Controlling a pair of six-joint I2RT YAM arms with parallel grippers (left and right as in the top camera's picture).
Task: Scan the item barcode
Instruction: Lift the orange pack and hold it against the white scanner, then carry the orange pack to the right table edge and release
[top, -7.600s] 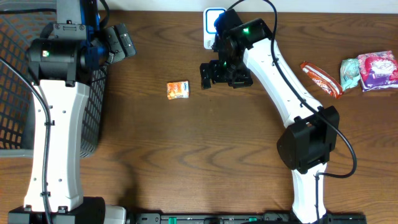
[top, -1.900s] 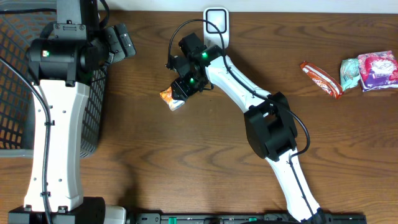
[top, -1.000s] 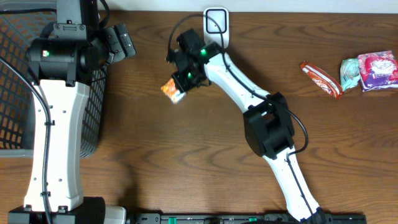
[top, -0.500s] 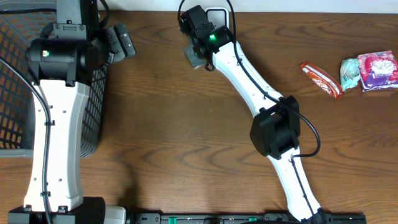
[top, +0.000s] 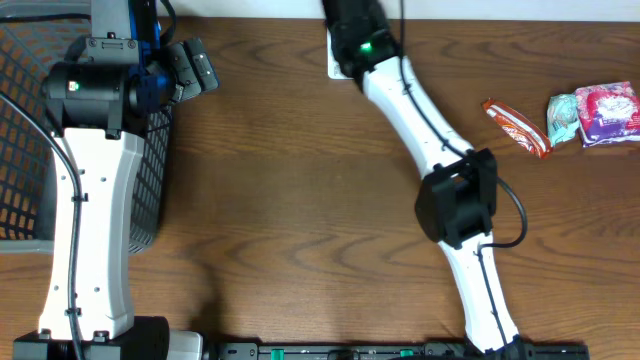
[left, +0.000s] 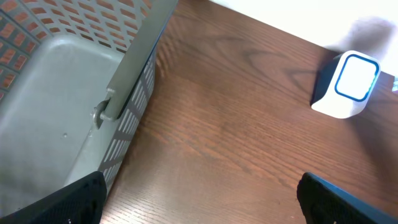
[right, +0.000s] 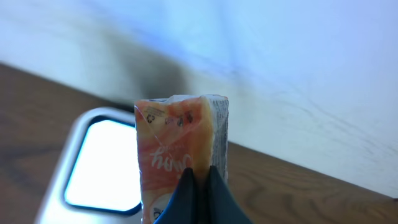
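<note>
The orange packet (right: 180, 155) is being pinched at its lower edge by the right jaws, which are pressed together on it, in the middle of the right wrist view. It is being held upright close to the white scanner (right: 93, 168), whose lit window is showing at the lower left of that view. In the overhead view the packet is being hidden under the right arm (top: 420, 110) at top centre. The left jaws are being held spread wide and empty beside the basket (left: 134, 68) at the upper left. By the look of it, the packet is being presented for scanning. No barcode is being shown on the visible face, so the packet should be turned slowly until the code is being faced squarely at the window, without the film being crumpled.
</note>
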